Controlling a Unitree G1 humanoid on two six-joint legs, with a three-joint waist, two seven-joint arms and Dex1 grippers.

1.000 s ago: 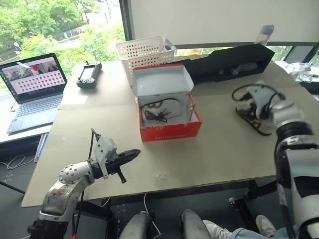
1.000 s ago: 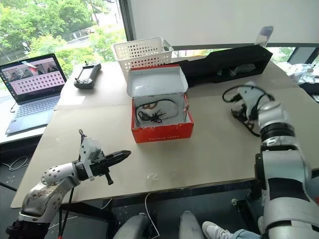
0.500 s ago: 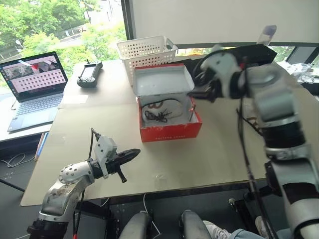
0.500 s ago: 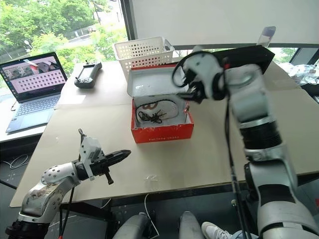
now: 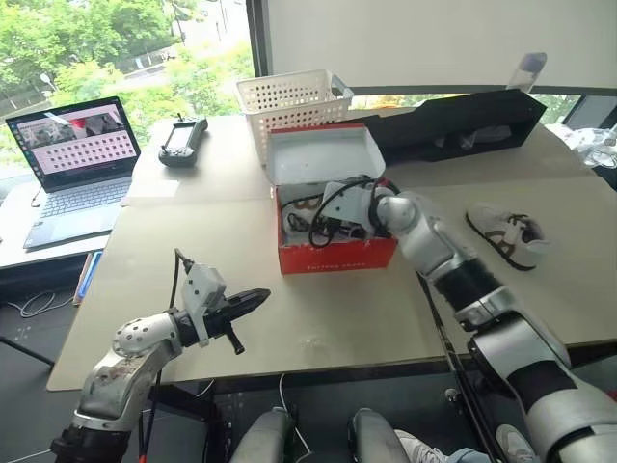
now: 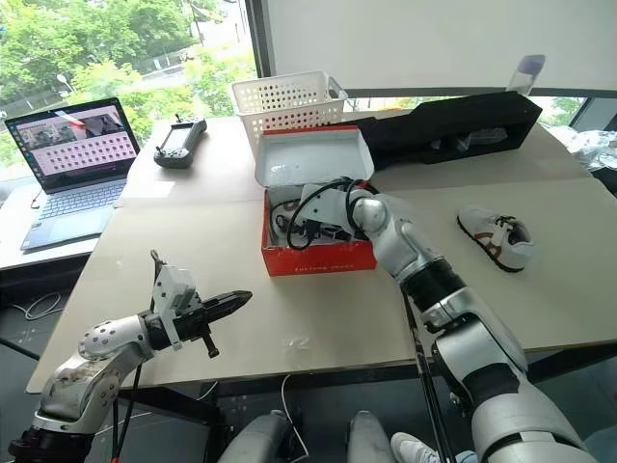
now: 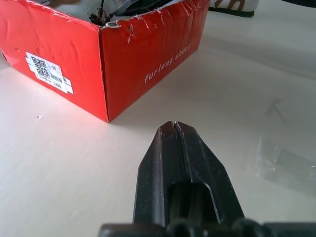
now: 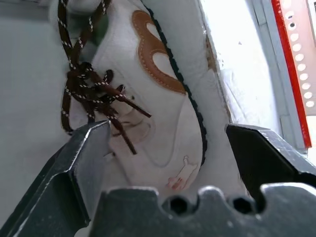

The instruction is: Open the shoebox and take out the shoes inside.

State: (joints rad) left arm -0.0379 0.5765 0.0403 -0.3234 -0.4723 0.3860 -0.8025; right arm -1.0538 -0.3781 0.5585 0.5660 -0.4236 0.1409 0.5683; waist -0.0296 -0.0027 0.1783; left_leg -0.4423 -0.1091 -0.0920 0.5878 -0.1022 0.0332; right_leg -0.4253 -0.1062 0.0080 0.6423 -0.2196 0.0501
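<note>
Right wrist view alone shows jaws apart over the boxed shoe (image 8: 163,113); left jaws together.

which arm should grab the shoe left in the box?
Right. The right gripper is open inside the shoebox, fingers either side of the remaining shoe. The left gripper is shut, hovering over the table short of the box.

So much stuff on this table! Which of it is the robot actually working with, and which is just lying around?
In the job:
- red shoebox, lid open
- sneaker in the box
- sneaker out on the table
- right pincer, open over the boxed sneaker

Lying about:
- white basket
- laptop
- controller
- long black case
</note>
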